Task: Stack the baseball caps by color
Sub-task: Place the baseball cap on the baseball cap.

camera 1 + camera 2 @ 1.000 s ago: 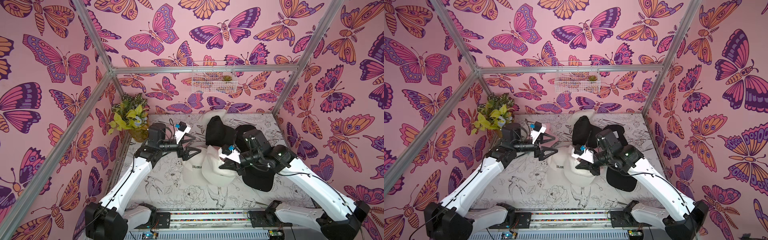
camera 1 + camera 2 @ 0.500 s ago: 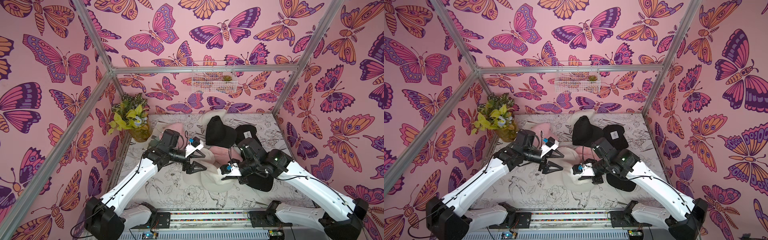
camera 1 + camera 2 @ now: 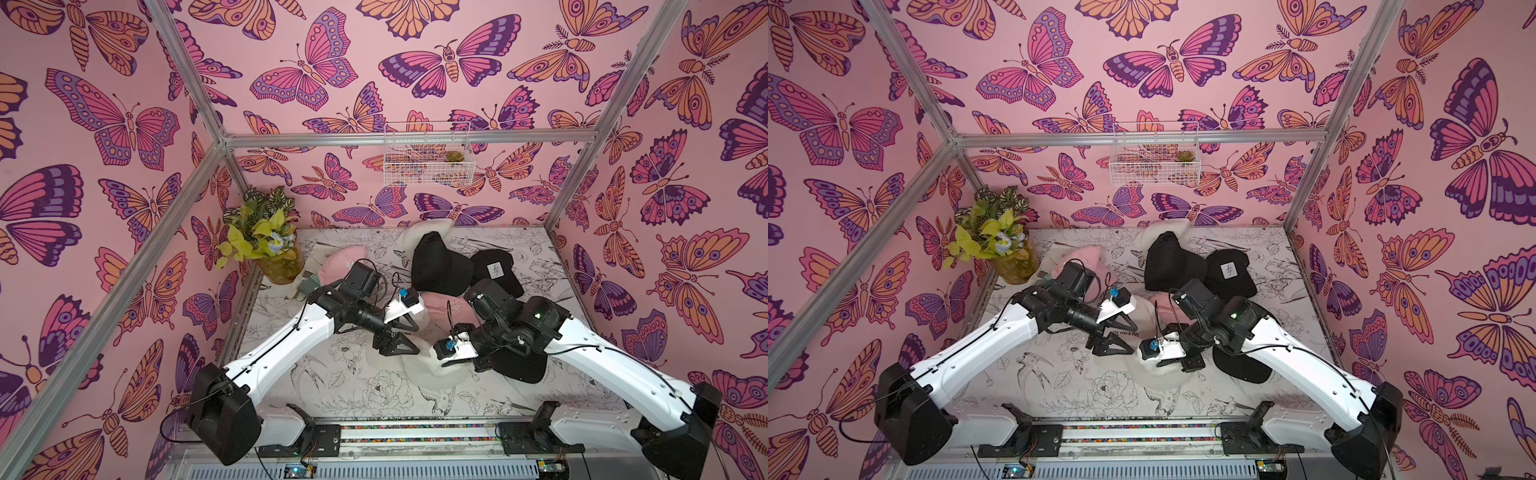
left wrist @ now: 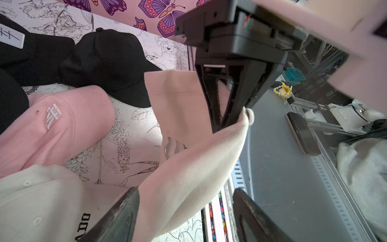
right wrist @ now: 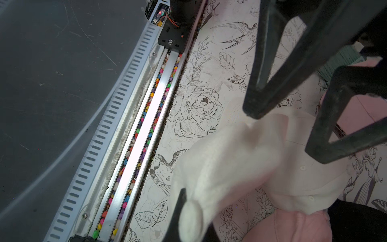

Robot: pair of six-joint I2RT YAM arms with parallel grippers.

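The right gripper [image 4: 232,119] is pinching the cream cap [image 4: 199,159], its fingers clamped on the fabric. On the left gripper [image 4: 185,189], the fingers are standing apart, straddling that cap.

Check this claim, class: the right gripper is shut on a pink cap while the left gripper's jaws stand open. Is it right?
Not quite. The right gripper is shut on a cream cap, not a pink one, as the left wrist view shows; the left gripper does stand open.
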